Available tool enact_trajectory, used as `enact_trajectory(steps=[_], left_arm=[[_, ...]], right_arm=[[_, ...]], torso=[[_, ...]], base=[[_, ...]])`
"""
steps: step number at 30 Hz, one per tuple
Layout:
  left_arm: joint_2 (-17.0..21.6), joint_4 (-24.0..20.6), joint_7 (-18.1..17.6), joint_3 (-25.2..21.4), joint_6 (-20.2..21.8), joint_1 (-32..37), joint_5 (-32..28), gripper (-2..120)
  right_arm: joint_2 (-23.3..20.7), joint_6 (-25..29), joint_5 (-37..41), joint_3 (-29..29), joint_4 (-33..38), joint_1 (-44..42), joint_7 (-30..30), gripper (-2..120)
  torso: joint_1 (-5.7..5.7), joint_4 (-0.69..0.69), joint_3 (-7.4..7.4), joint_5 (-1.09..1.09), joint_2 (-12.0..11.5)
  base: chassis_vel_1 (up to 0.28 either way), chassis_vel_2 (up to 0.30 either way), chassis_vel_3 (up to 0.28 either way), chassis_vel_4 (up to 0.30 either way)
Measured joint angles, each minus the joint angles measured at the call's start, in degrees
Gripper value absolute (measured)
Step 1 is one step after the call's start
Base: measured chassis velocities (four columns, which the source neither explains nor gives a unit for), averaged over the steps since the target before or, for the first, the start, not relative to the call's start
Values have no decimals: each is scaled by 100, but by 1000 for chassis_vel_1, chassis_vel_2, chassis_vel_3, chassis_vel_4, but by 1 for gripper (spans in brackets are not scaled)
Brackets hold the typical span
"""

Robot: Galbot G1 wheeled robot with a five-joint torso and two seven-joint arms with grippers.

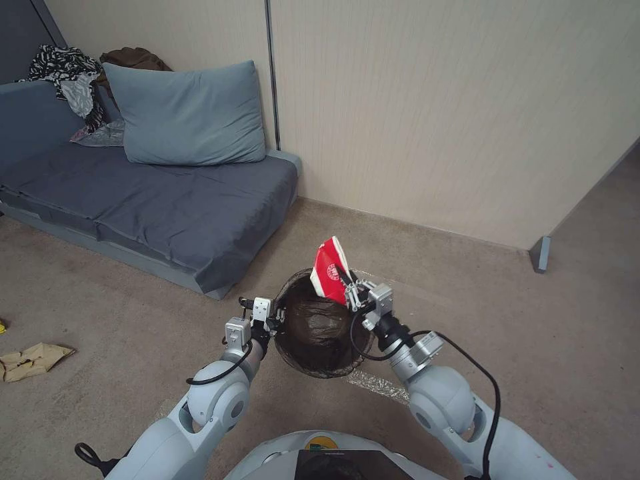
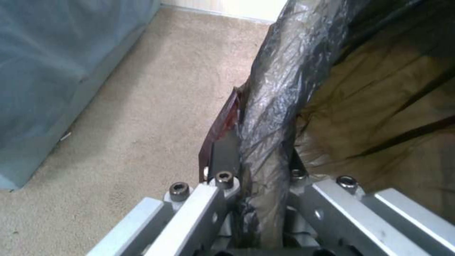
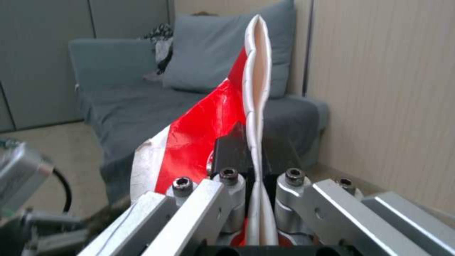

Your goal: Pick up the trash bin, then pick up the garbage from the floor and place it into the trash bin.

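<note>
Head view: left gripper (image 1: 275,319) fingers clamp the round, dark-bag-lined trash bin's (image 1: 320,330) rim; right gripper (image 1: 351,291) fingers pinch a crushed red-and-white paper cup (image 1: 330,270) above it.

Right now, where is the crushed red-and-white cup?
In the head view the cup is pinched in the right gripper, held over the far rim of the trash bin, which the left gripper grips.

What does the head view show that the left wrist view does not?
Head view alone: the right pincer shut on the crushed cup above the bin, and a paper bag on the floor. Left wrist view alone: the left pincer shut on the bag-covered rim, seen close. Both: bin, sofa, floor.
</note>
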Motion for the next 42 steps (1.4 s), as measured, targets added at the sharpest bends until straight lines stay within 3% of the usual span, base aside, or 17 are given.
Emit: enact_trajectory(steps=[12,22,30,35,38,40,42], left_arm=[[-31,-26,-5,12,4,-44,2,4],[-65,-102,-10,13,17,-34,0,4],[-76,-54,-10,18,13,-55,3,4],[-85,-53,-10,18,13,-64,1,4],[-90,-54,-10,14,13,-69,-4,4],[-90,-54,-11,14,13,-69,-5,4],[-90,-54,-12,13,10,-68,-5,4]], right_arm=[[252,164,-600,-805,-974,196,8,0],[357,234,-817,-978,-1417,318,82,1],[320,204,-826,-939,-1374,338,189,33],[280,195,-818,-910,-1334,331,194,45],[254,183,-797,-895,-1296,324,202,62],[253,179,-794,-890,-1285,322,205,64],[255,173,-784,-879,-1246,312,211,76]], torso=[[0,0,0,0,0],[0,0,0,0,0],[0,0,0,0,-1],[0,0,0,0,-1],[0,0,0,0,-1],[0,-1,0,0,0],[0,0,0,1,-1]], base=[[0,0,0,0],[0,0,0,0],[0,0,0,0],[0,0,0,0],[0,0,0,0],[0,0,0,0],[0,0,0,0]])
